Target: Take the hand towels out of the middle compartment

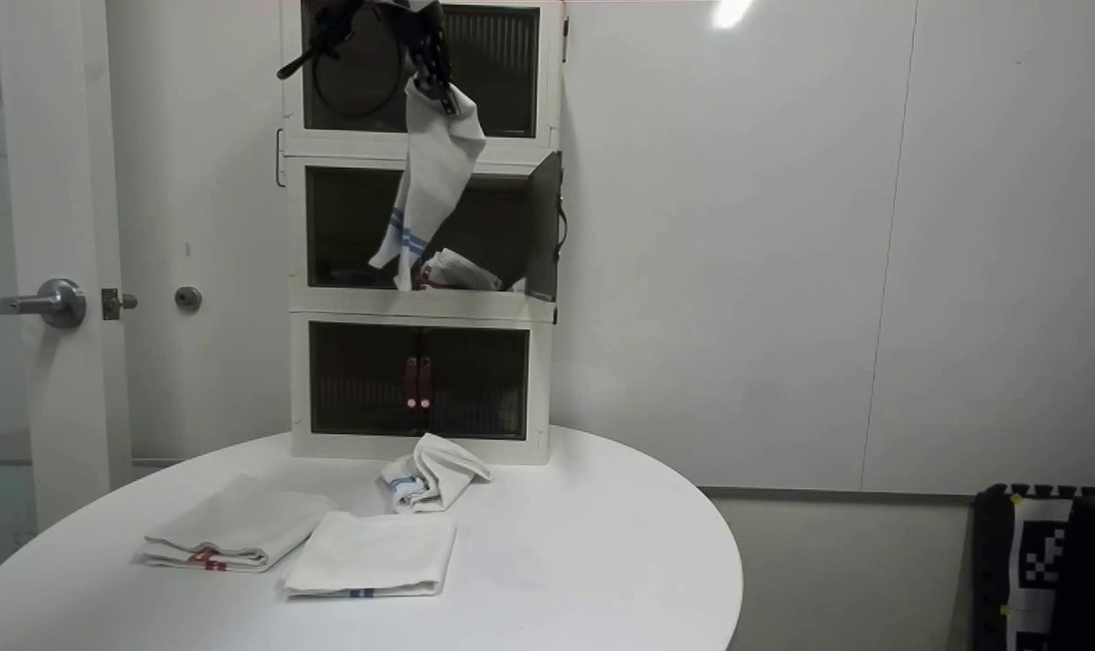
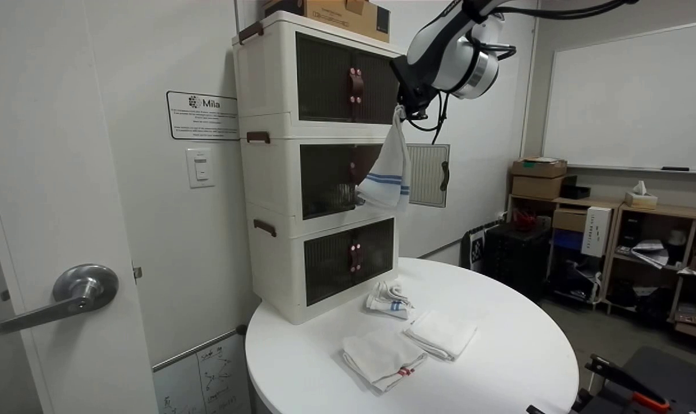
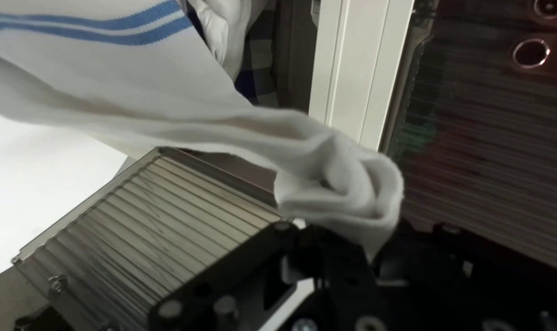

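My gripper (image 1: 440,95) is shut on a white hand towel with blue stripes (image 1: 438,167), which hangs in front of the middle compartment (image 1: 420,302). In an exterior view the gripper (image 2: 410,112) and held towel (image 2: 392,158) show from the side. In the wrist view the towel (image 3: 135,78) is bunched between the fingers (image 3: 352,243). Another towel (image 1: 461,271) lies inside the middle compartment, partly hidden; it also shows in the wrist view (image 3: 232,27). On the table are a red-striped folded towel (image 1: 240,524), a blue-striped folded towel (image 1: 375,551) and a crumpled towel (image 1: 443,475).
The middle compartment's right door (image 2: 429,175) stands open; its left door (image 1: 353,221) is shut. The bottom compartment (image 2: 348,259) and top compartment (image 2: 345,80) have shut doors. The round white table (image 1: 601,561) is below. A cardboard box (image 2: 345,17) sits on the cabinet.
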Robot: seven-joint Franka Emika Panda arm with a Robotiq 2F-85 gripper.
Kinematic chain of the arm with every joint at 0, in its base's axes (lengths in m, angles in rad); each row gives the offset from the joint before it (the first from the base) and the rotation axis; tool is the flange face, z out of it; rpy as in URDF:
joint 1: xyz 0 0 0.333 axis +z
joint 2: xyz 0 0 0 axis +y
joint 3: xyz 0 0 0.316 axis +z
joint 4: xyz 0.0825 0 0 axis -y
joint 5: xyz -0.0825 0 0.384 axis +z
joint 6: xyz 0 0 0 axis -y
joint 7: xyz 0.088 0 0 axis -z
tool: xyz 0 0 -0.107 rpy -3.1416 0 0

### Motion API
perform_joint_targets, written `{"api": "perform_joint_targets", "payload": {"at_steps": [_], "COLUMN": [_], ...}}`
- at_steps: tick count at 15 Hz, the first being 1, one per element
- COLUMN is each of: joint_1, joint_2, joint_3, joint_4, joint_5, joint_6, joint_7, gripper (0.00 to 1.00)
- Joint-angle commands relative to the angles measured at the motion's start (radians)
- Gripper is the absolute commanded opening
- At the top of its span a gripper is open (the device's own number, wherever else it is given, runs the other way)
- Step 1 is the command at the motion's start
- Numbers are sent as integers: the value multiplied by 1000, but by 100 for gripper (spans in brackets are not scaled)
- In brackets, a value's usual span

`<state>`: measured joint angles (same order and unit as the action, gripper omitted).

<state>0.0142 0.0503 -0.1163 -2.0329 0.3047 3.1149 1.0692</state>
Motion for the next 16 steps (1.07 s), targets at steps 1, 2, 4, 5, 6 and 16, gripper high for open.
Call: {"api": "perform_joint_targets", "payload": {"at_steps": [1,2,4,5,6,16], "joint_1": [-41,-48,-49,-56,-68,17], "joint_2": [-60,-63,-60,-54,-35,64], "joint_3": [16,14,-19,-31,-55,-327], "joint_4": [-60,-70,-95,-109,-126,-188], "joint_5": [50,52,-15,-55,-139,-822], "joint_6": [-8,-4,1,6,31,-108], "joint_7": [-57,-60,-20,-4,46,292], "gripper": [11,11,11,11,11,11]}}
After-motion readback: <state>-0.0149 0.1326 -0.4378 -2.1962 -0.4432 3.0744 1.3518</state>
